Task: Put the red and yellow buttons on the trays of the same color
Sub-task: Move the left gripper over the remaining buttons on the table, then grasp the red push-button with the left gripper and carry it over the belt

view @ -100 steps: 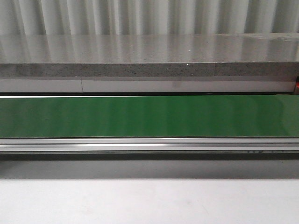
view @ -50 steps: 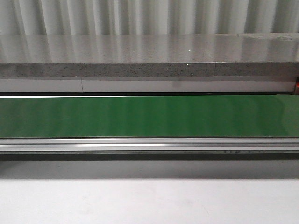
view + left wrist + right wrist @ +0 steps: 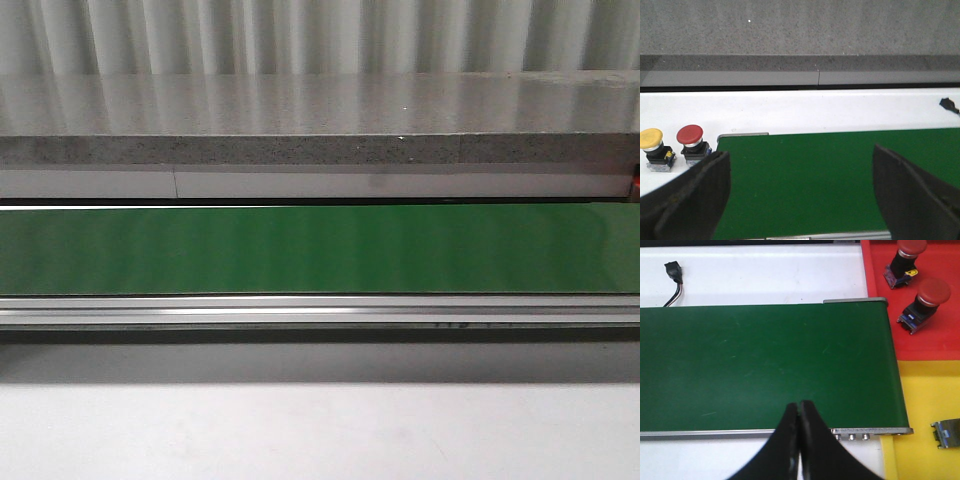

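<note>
One green conveyor belt point(image 3: 320, 250) runs before a grey stone ledge point(image 3: 320, 125).

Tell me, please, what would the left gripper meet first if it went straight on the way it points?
Probably the bare green belt: the open left gripper frames only belt. The buttons sit off to one side, though depth is unclear.

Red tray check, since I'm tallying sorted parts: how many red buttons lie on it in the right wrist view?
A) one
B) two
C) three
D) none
B: two red buttons stand upright on the red tray; the yellow tray below it holds only a metal part at the frame edge.
</note>
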Tool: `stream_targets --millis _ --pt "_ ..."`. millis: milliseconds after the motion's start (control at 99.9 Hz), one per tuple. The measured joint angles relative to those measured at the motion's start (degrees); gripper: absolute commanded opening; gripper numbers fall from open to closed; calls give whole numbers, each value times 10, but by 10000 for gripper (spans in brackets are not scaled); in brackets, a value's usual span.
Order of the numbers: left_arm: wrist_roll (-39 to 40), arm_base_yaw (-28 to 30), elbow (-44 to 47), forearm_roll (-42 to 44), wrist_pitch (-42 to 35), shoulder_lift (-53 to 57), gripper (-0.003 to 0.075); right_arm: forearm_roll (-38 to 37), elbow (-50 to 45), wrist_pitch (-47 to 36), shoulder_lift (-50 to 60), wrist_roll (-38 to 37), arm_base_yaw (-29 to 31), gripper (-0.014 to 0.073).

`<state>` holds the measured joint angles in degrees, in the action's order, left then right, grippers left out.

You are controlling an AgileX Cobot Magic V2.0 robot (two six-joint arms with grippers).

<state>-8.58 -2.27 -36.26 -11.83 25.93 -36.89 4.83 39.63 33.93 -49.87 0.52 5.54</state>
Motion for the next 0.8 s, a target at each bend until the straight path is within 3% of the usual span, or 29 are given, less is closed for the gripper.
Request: stream_targets --millis 150,320,540,801 --pt "61 33 -5 -1 -49 -53 568 0 0 0 0 0 0 -66" --pt "119 96 -47 -5 -53 -169 568 0 0 0 0 0 0 -66" --pt "131 147 -145 -10 -37 -330 568 0 0 0 0 0 0 -66" --pt "132 161 -263 -17 -13 -501 568 0 0 1 0 0 0 -66"
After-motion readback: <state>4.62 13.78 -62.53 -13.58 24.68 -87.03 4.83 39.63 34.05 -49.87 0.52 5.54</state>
